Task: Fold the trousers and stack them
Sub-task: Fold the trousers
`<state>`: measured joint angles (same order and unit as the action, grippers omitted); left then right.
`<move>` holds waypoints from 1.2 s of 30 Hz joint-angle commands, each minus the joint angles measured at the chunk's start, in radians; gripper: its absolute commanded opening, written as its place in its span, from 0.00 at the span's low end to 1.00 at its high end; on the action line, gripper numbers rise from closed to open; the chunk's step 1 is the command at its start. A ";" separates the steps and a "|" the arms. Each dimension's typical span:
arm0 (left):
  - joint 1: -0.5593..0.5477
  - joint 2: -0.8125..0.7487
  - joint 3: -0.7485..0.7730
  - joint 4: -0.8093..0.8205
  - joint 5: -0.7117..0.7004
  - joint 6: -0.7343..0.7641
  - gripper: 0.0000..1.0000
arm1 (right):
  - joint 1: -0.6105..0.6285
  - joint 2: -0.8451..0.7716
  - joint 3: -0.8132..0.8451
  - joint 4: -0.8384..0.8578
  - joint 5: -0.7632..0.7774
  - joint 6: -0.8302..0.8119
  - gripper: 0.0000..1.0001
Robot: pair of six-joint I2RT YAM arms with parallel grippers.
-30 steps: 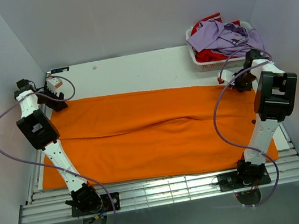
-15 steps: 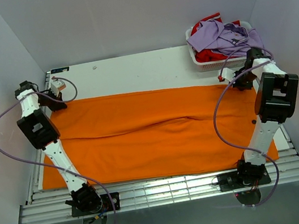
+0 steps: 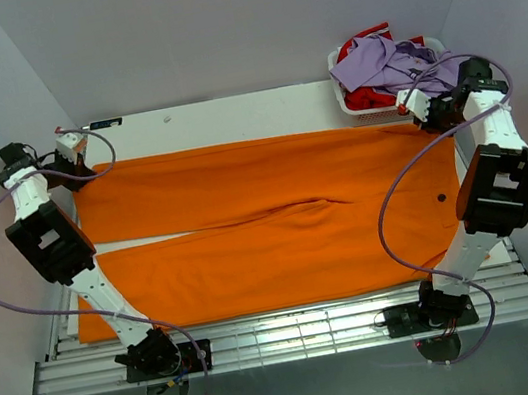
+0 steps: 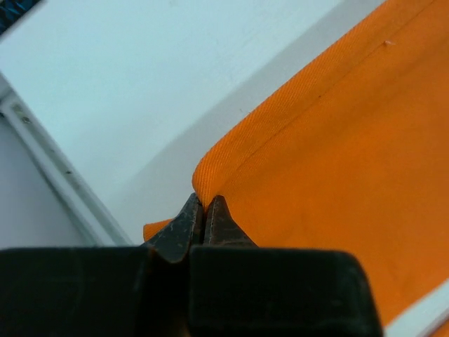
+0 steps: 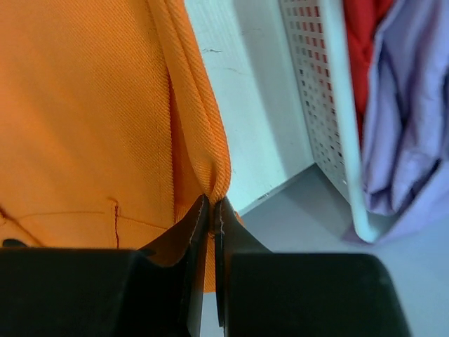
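The bright orange trousers [image 3: 268,222] lie spread across the white table, nearly its full width. My left gripper [image 3: 68,172] is shut on their far left corner, where the hem [image 4: 210,172] bunches between the jaws [image 4: 204,205]. At the far right my right gripper [image 3: 422,122] is shut on the other far corner; a fold of orange cloth [image 5: 210,151] runs into the closed jaws [image 5: 212,203]. Both held corners are raised and the far edge is pulled taut between them.
A white perforated basket [image 3: 363,111] at the back right holds a lilac shirt [image 3: 389,63] and a red garment [image 3: 369,96]; its wall [image 5: 319,105] stands just behind my right gripper. Bare white table [image 3: 221,121] lies behind the trousers. Enclosure walls close both sides.
The left gripper shut on the far left corner. Both arms then moved outward and back with their corners, drawing the trousers' far edge up the table and stretching it.
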<state>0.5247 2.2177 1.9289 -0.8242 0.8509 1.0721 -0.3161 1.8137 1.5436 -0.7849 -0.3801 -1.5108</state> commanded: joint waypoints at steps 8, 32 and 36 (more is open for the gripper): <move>0.213 -0.537 -0.387 0.105 0.186 0.139 0.00 | -0.159 -0.299 -0.121 -0.060 -0.091 -0.164 0.08; 0.642 -0.717 -1.119 -0.150 -0.254 0.924 0.00 | -0.506 -0.646 -0.944 -0.065 0.092 -0.778 0.08; 0.494 -0.676 -1.150 -0.009 -0.332 0.719 0.00 | -0.465 -0.581 -0.935 0.013 0.106 -0.625 0.08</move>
<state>1.1126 1.5318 0.8066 -1.0298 0.6109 1.8931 -0.8017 1.1881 0.6064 -0.9028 -0.3355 -1.9789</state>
